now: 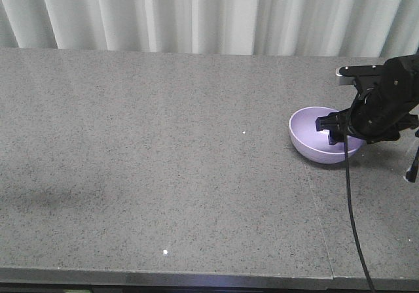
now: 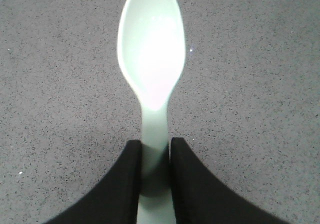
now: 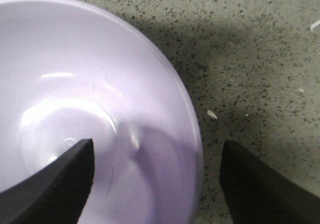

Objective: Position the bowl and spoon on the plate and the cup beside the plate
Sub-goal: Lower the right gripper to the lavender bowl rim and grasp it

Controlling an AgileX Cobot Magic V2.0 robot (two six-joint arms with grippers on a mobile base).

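Observation:
The lavender bowl (image 1: 309, 135) stands at the right side of the table. My right gripper (image 1: 340, 131) is open and straddles its right rim. In the right wrist view one finger hangs inside the bowl (image 3: 75, 84) and the other outside over the tabletop, so the right gripper (image 3: 157, 146) has the rim between its jaws without touching it. My left gripper (image 2: 155, 143) is shut on the handle of the pale mint spoon (image 2: 151, 49), whose scoop points away over the grey tabletop. The left gripper does not show in the front view. Plate and cup are out of view.
The grey speckled table (image 1: 163, 142) runs to a white curtain (image 1: 196, 12) at the back. A black cable (image 1: 350, 201) hangs from the right arm down past the table's front edge. A thin seam (image 1: 314, 201) crosses the tabletop on the right.

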